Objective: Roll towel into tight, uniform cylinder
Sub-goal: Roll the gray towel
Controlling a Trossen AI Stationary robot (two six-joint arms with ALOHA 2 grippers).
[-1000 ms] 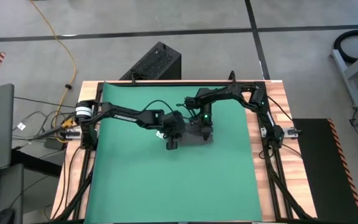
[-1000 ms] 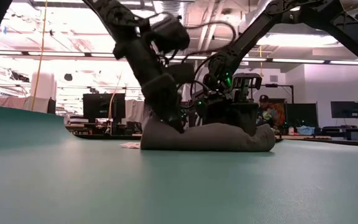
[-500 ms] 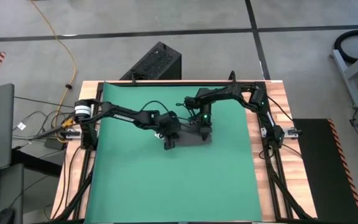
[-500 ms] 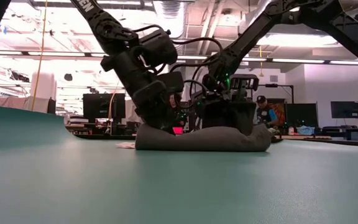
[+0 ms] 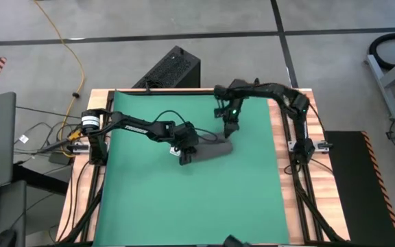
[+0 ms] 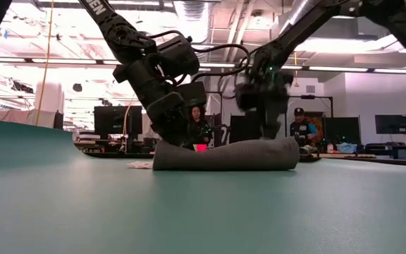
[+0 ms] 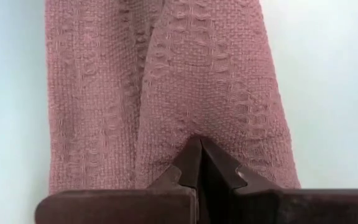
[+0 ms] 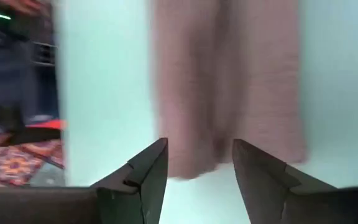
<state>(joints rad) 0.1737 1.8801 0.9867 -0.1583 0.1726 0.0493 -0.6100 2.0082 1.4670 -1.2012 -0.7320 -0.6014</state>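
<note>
2 dark arms work over the green mat (image 5: 184, 199), and the towel (image 5: 208, 149) lies near its middle as a low roll running left to right. The left gripper (image 5: 186, 154) sits at the roll's left end with its 2 fingers closed to a point against the cloth, as the left wrist view shows; whether any fabric is caught between the tips I cannot tell, but the pose reads as a pin that keeps that end from unwinding. The right gripper (image 5: 232, 125) hangs clear of the towel, on its far side toward the right end, with a moderate gap between its fingers and nothing between them. My judgement is that this arm has let go so the roll can be checked or re-gripped, since 1 pinned end is enough to hold the shape for a moment. From table height the towel (image 6: 225, 154) looks like a flattened sausage, fairly even along its length and blunt at the right end, so the rolling seems nearly done, though the cylinder looks soft rather than tight. Close up, the cloth (image 7: 166, 93) has a coarse waffle-like weave and shows 2 lobes with a crease between them, which suggests loose layers. The mat is smooth and flat, giving the fabric little to snag on.
</note>
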